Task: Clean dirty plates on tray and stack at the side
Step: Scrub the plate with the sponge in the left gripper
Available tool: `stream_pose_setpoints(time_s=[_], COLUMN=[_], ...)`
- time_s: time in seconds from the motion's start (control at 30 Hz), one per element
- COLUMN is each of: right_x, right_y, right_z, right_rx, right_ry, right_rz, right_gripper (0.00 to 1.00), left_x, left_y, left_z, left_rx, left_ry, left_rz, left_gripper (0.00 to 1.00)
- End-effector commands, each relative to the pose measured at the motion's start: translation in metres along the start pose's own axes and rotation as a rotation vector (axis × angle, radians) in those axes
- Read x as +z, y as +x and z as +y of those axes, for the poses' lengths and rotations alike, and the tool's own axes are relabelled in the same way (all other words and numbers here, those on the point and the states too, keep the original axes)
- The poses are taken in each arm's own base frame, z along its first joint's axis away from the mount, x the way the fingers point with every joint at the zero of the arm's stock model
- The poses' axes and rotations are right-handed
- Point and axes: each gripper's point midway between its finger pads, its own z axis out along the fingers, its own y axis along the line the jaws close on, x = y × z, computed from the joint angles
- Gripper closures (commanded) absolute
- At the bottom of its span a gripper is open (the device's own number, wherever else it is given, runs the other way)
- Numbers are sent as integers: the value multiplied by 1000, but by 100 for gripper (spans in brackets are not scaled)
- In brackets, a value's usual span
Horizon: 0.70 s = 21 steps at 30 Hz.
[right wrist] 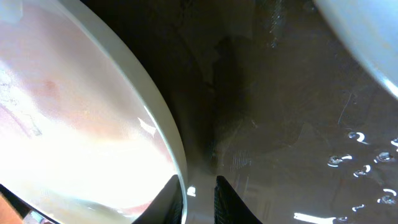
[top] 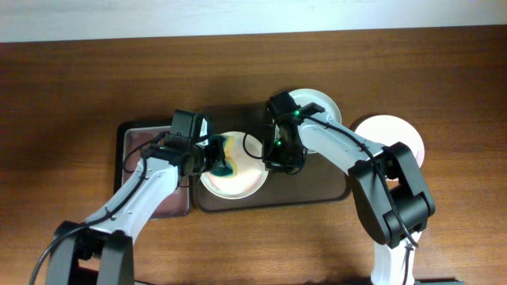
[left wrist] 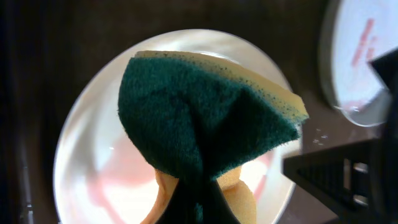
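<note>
My left gripper [top: 211,155] clamps the sponge [left wrist: 205,118] onto the plate [top: 242,184] on the tray [top: 325,187], my right gripper [right wrist: 200,198] part open at its rim.

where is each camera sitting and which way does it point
Overhead: above the table, looking straight down at the tray; both arms show.
Left wrist: on the left arm, looking down past the left claw and its sponge at the middle plate.
Right wrist: low over the tray, facing along that plate's rim; right claw tips at the bottom edge.
Shared: both wrist views show the middle plate.
</note>
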Motion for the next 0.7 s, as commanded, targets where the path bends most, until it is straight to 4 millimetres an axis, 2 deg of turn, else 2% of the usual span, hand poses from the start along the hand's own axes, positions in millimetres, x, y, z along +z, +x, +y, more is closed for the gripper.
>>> stream_pose_setpoints(time_s=[0.0,0.1,0.23,0.3,0.37,0.4,0.5,0.6,0.67], right_x=[8,8,8,8,8,8,8,8,8], right_y=[2,2,2,2,3,3,3,3,4], right_z=[-8,-8,-8,-8,-8,-8,-8,-9,-9], right_rx=[7,7,7,7,8,9,9,9,10], right_ry=[28,29,29,29,30,30,31,32,33], right_rz=[13,13,14,14,16,16,17,18,20], right_gripper=[81,81,81,81,81,81,81,81,81], left_x=[4,23,46,59,66,63,45,15,1], left_y=[13,21,19,20,22,21,9,-6,-3], left_z=[-20,-34,-33,-26,-6,11,40,43,37], left_rx=[21,29,0,-2,-11,-20,-31,26,33], left_ry=[50,67,73,54,-44,-126,-254,-265,-254], left_rz=[34,54,51,54,48,35,-15,-61,-62], left_gripper=[100,100,100,100,100,100,100,100,100])
